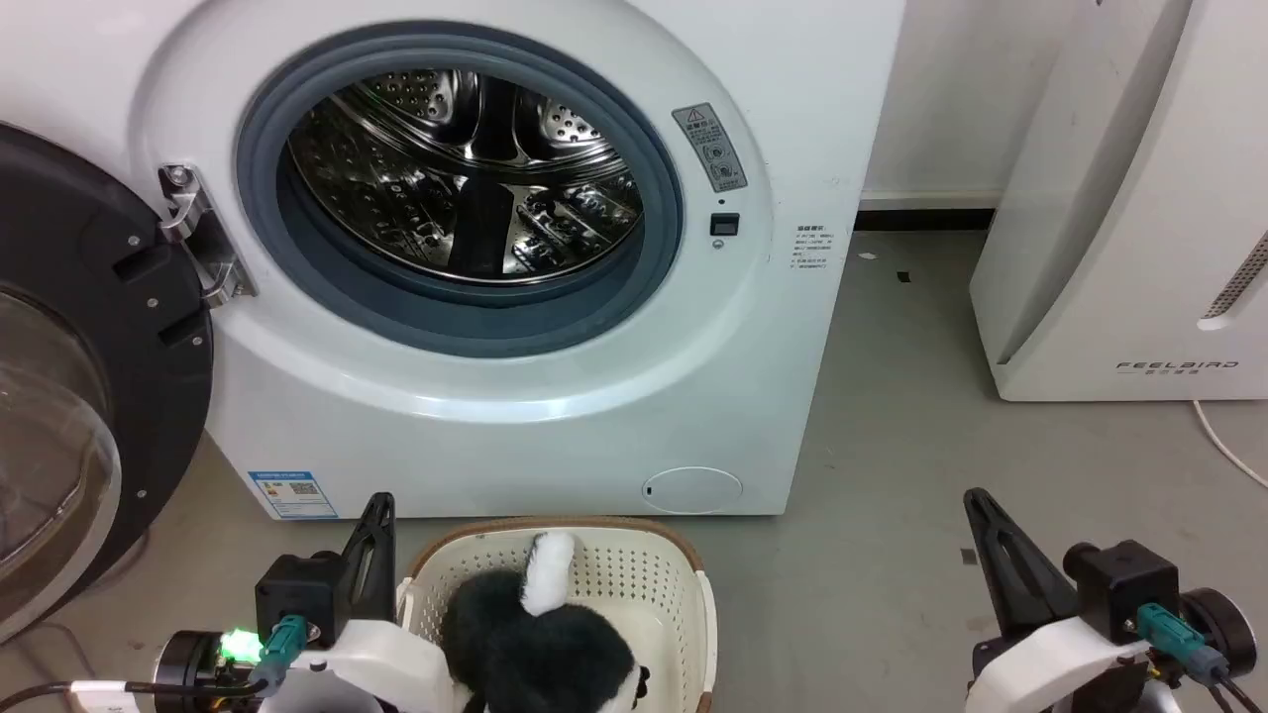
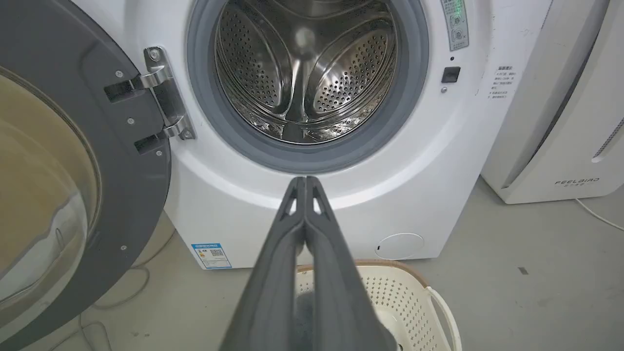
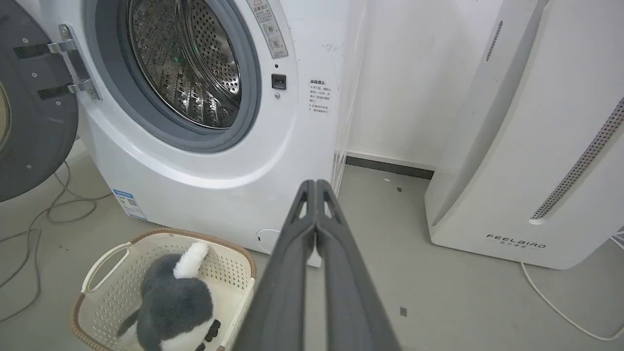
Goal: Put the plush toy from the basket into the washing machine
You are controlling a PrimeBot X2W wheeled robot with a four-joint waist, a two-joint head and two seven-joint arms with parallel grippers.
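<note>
The black-and-white plush toy lies in the cream basket on the floor, its white tuft pointing at the washing machine. The washer's black-rimmed door hangs open to the left, and the steel drum is bare. My left gripper is shut and empty just left of the basket. My right gripper is shut and empty, well to the basket's right. In the right wrist view the toy fills the basket, left of my closed fingers. The left wrist view has its fingertips pressed together above the basket.
A white FEELBIRD-marked appliance stands to the right of the washer, with a white cable on the grey floor beside it. Loose cables lie on the floor under the open door. Bare floor stretches between the washer and that appliance.
</note>
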